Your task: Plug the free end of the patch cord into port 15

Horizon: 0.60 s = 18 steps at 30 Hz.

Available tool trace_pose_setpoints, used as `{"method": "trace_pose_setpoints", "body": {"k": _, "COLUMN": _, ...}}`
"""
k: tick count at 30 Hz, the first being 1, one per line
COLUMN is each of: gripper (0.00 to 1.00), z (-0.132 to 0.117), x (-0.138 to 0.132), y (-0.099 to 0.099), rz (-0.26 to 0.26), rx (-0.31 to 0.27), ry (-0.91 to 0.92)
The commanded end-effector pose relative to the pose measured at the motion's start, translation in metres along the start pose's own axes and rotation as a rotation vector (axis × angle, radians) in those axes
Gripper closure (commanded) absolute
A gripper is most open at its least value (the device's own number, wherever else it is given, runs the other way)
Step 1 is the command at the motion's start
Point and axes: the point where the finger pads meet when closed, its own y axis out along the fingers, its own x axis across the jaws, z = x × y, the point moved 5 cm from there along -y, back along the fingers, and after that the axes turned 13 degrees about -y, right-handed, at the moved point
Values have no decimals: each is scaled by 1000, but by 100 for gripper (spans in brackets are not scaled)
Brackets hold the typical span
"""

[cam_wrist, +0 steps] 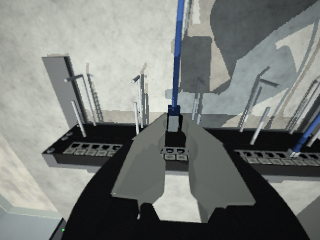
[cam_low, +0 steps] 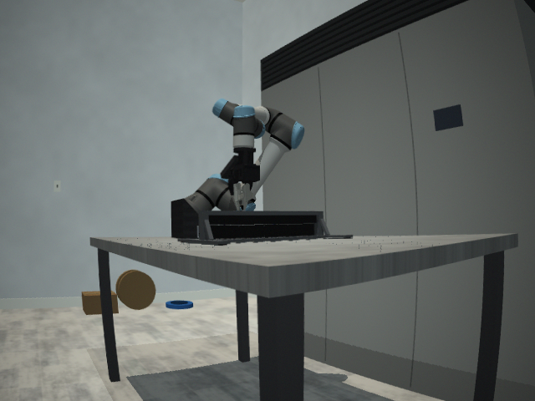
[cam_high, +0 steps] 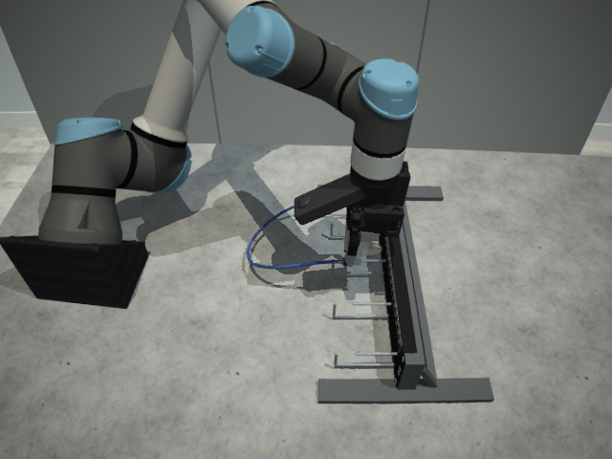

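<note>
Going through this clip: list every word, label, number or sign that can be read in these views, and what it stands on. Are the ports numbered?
None: no readable text in any view.
Rack: no port numbers show on its port strip.
Dark rectangle on the grey wall panels: blank.
Small wall plate: too small to tell.
Arm, fingers and blue cable: no brand or marking.

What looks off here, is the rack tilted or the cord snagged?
Nothing stands out. The rack sits flat on its feet, the blue cord loops loosely on the table, and the gripper holds the plug facing the ports.
</note>
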Motion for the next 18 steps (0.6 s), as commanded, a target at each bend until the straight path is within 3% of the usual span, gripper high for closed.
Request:
{"method": "trace_pose_setpoints", "body": {"k": 1, "gripper": 100, "z": -5, "x": -1, "y": 4, "rz": 1, "rx": -1, "ry": 0}}
{"method": "trace_pose_setpoints", "body": {"k": 18, "gripper": 100, "z": -21, "x": -5, "y": 19, "rz": 1, "rx": -1, "ry": 0}}
